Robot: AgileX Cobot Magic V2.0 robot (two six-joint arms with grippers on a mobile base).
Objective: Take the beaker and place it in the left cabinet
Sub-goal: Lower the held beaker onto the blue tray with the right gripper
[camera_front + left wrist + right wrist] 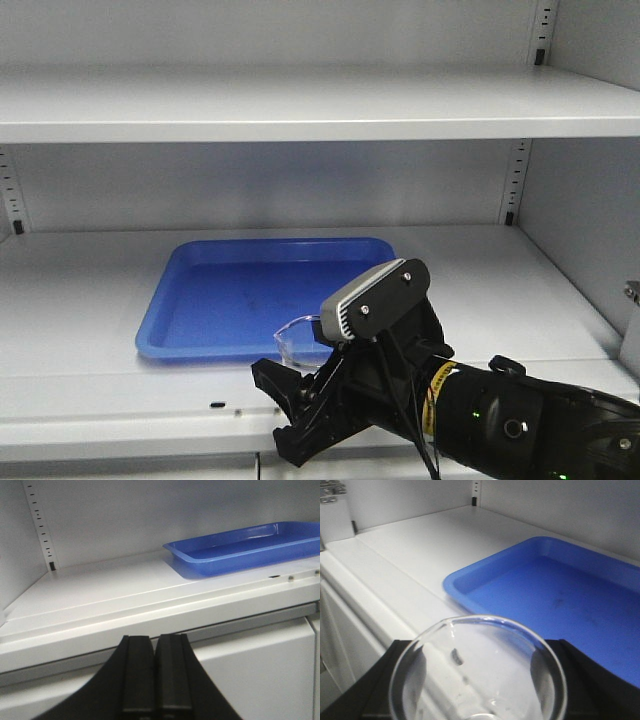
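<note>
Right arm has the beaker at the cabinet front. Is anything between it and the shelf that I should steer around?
Nothing visible blocks it. The beaker, held in the right gripper, is near the front edge of the cabinet shelf. The only item ahead is the blue tray, low and empty, with bare shelf on both sides of it.

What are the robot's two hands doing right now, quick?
Left hand: closed, holding nothing.
Right hand: closed on the glass beaker.
</note>
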